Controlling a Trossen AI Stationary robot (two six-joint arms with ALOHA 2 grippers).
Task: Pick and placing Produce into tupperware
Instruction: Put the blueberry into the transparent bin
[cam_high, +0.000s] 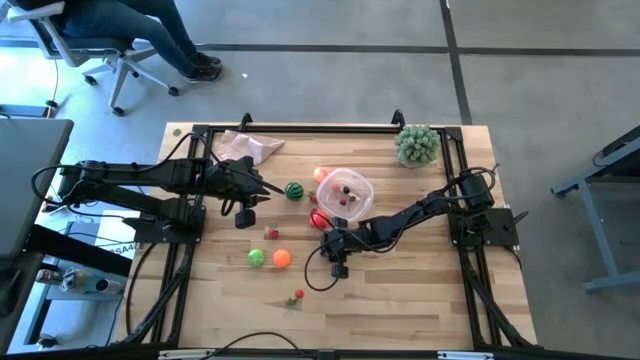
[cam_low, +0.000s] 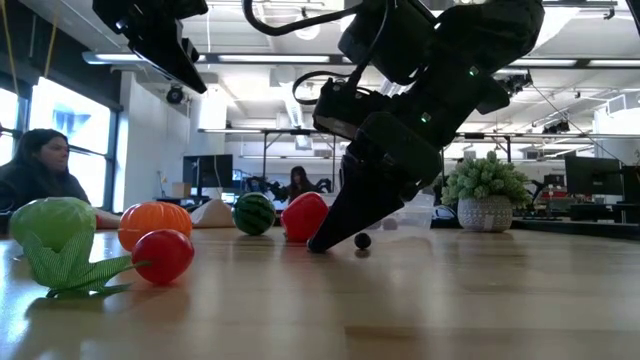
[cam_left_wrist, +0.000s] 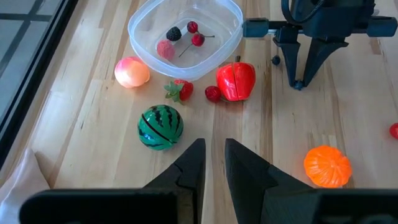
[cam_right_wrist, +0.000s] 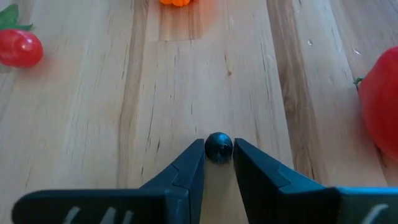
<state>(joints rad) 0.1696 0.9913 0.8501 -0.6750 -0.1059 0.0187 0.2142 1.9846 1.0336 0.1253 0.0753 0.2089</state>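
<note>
Pale wood table (cam_high: 420, 290) (matt); clear plastic tupperware (cam_left_wrist: 233, 25); glossy produce (cam_left_wrist: 160, 126).
</note>
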